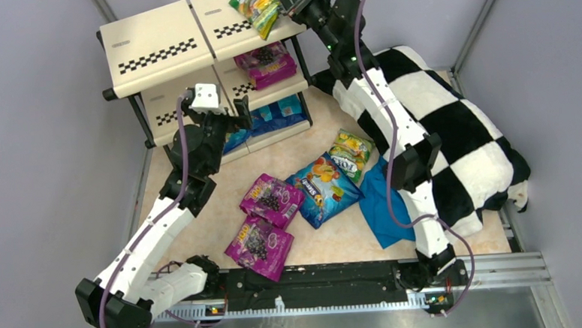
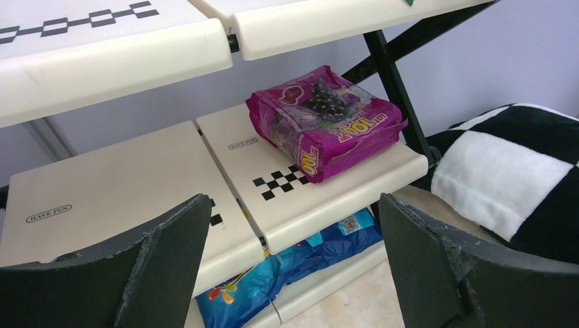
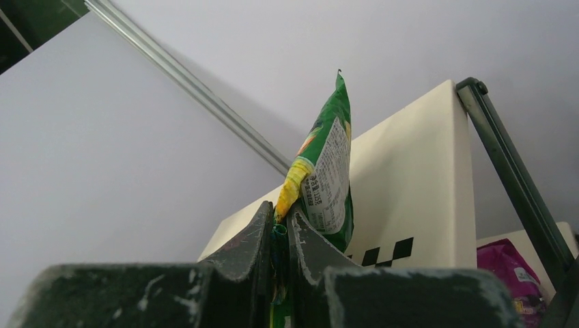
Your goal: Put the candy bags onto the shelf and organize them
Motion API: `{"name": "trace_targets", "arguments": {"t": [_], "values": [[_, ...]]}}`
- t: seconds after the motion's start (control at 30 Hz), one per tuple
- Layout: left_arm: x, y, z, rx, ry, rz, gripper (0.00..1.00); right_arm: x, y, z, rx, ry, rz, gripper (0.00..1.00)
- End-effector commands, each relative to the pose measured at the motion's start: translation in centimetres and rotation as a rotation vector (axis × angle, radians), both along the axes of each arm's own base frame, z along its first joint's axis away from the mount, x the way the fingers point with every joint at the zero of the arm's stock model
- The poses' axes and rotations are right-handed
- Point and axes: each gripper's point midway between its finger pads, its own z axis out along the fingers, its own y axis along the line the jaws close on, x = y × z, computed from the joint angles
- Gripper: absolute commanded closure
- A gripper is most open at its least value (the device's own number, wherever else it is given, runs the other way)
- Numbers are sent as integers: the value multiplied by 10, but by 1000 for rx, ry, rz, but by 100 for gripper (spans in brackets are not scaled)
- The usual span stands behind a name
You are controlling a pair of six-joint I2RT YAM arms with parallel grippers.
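Note:
My right gripper point(image 1: 288, 0) is shut on the edge of a green-yellow candy bag point(image 1: 258, 3) over the shelf's top tier point(image 1: 161, 43); in the right wrist view the bag point(image 3: 326, 174) stands pinched between my right gripper point(image 3: 280, 222). My left gripper point(image 1: 221, 111) is open and empty in front of the middle tier point(image 2: 321, 198), where a purple bag point(image 2: 321, 123) lies. Blue bags point(image 2: 321, 249) lie on the bottom tier. On the floor lie two purple bags point(image 1: 272, 199) point(image 1: 259, 246), a blue bag point(image 1: 325, 188) and a green-yellow bag point(image 1: 351, 153).
A black-and-white checkered pillow point(image 1: 459, 132) lies at the right, under my right arm. A plain blue cloth point(image 1: 384, 204) lies beside the floor bags. Grey walls close in the sides and back.

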Motion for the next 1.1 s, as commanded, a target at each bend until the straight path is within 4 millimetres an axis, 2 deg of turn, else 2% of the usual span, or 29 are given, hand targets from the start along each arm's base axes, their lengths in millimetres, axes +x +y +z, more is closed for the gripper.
{"name": "trace_targets", "arguments": {"t": [0.0, 0.23, 0.53, 0.67, 0.73, 0.83, 1.0, 1.07], "values": [[1, 2, 18, -45, -38, -8, 1, 4, -2, 12, 78, -36, -8, 93], [4, 4, 18, -53, -32, -9, 2, 7, 9, -2, 69, -15, -41, 93], [5, 7, 18, -79, -26, -15, 2, 3, 22, -13, 23, 13, -66, 93], [5, 6, 18, -83, -25, -20, 2, 5, 19, -19, -3, 23, -75, 82], [5, 5, 18, -85, -23, -22, 2, 6, 15, -18, -24, 15, -99, 72], [6, 5, 17, -85, -21, -24, 2, 11, 1, -17, -59, 21, -164, 58], [6, 8, 18, -99, -21, -31, 2, 15, -25, -12, -92, 42, -211, 43], [6, 8, 18, -106, -20, -33, 2, 12, -29, -8, -100, 41, -207, 38]]}}
